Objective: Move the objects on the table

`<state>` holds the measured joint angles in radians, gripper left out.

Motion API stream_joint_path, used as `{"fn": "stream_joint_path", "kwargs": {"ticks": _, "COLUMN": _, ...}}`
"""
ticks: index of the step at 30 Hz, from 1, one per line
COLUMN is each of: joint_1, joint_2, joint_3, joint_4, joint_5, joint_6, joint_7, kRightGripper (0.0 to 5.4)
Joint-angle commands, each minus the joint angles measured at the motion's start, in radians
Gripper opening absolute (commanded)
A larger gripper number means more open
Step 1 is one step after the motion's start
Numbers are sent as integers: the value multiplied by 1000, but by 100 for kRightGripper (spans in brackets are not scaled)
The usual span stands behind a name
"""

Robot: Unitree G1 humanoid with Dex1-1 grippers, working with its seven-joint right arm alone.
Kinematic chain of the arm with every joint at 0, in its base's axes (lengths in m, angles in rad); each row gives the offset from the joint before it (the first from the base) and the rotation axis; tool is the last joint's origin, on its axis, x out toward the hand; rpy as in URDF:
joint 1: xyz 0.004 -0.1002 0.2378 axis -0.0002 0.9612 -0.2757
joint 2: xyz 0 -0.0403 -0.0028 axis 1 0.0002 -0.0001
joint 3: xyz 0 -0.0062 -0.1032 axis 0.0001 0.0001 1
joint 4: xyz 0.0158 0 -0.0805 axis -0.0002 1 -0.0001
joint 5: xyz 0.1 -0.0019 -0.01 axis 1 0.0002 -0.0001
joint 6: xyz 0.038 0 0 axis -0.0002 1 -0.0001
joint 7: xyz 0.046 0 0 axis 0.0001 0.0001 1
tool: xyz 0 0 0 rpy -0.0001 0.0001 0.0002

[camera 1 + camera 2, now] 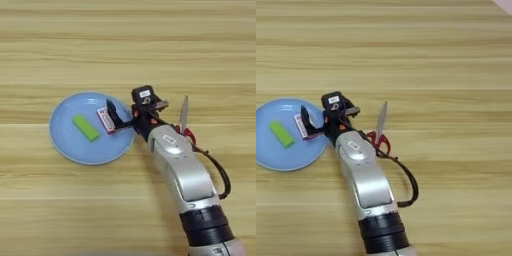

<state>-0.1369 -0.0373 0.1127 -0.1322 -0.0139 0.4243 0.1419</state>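
A round light-blue plate (70, 145) lies left of centre on the table (125, 45). A small green block (86, 128) lies flat in the middle of the plate. At the plate's right side my right gripper (111, 121) reaches in, its two black fingers just to the right of the small red-and-white flat box (104, 119), open above the plate's surface. The red-handled scissors (381, 125) lie on the wood just right of the gripper's wrist, blades pointing away from me, and my forearm partly covers their handles.
My silver forearm (182, 170) runs from the bottom right up to the plate, with a black cable looping on its right side. Bare wood spreads across the far half of the table and to the left of the plate.
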Motion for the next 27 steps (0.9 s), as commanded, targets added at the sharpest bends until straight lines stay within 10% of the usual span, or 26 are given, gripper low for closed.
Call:
{"fn": "stream_joint_path", "kwargs": {"ticks": 1, "joint_1": -38, "joint_2": -52, "joint_3": -86, "joint_4": -78, "joint_5": 24, "joint_6": -23, "joint_7": 2, "kRightGripper": 534}}
{"fn": "stream_joint_path", "kwargs": {"ticks": 27, "joint_1": 120, "joint_2": -199, "joint_3": -282, "joint_4": -86, "joint_5": 50, "joint_6": -67, "joint_7": 48, "kRightGripper": 534}}
